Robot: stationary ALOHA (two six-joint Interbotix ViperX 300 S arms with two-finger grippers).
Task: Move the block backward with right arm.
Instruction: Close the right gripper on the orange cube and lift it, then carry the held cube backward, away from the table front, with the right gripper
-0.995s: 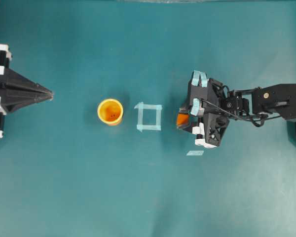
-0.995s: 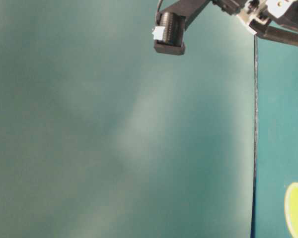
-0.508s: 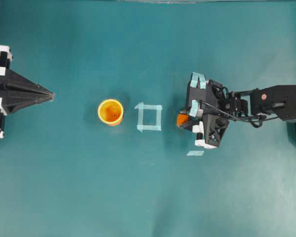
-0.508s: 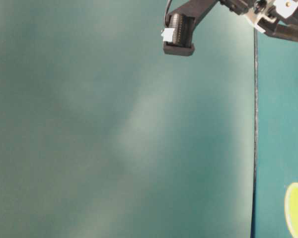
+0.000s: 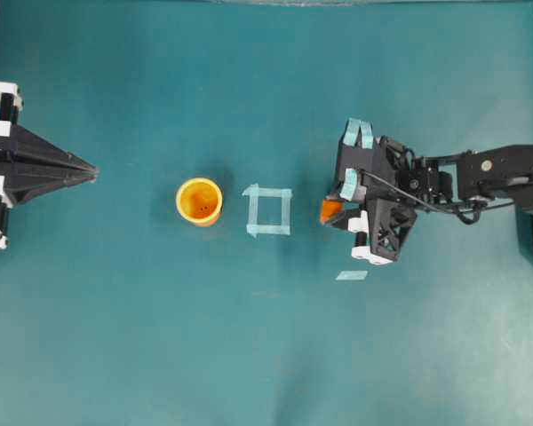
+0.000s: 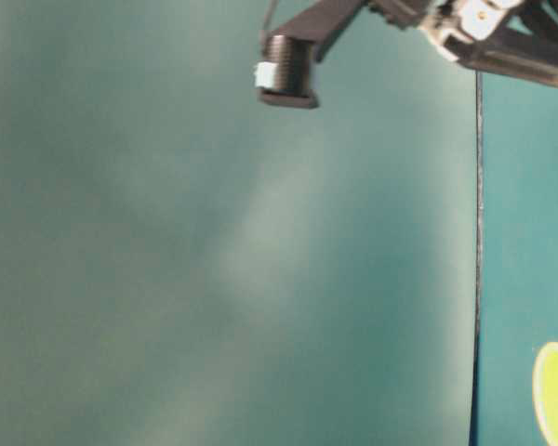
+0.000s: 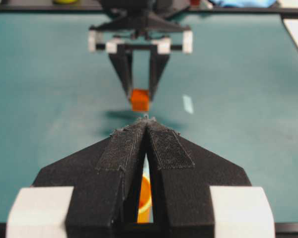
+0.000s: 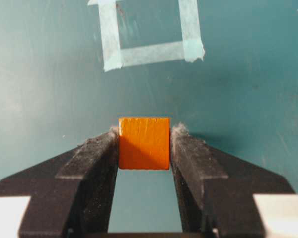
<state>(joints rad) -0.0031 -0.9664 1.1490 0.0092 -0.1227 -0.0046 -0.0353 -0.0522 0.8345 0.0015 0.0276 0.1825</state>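
1. While clamped between both fingertips of the right tool (image 8: 144, 144), block (image 8: 144, 143) sits just off the table (image 5: 266, 355), shadow showing underneath in the left wrist view.
2. Held just right of the tape square (image 5: 269, 211) in the overhead view, not inside it.
3. Orange-yellow cup (image 5: 199, 201) parked upright left of the square, well apart from the block.
4. Left tool (image 7: 147, 124) pinched shut on nothing, hanging back at the far left edge.
5. Loose tape strip (image 5: 351, 275) lying just below the right tool.

Robot lab: teal test table (image 5: 160, 355), taped square (image 5: 269, 211).
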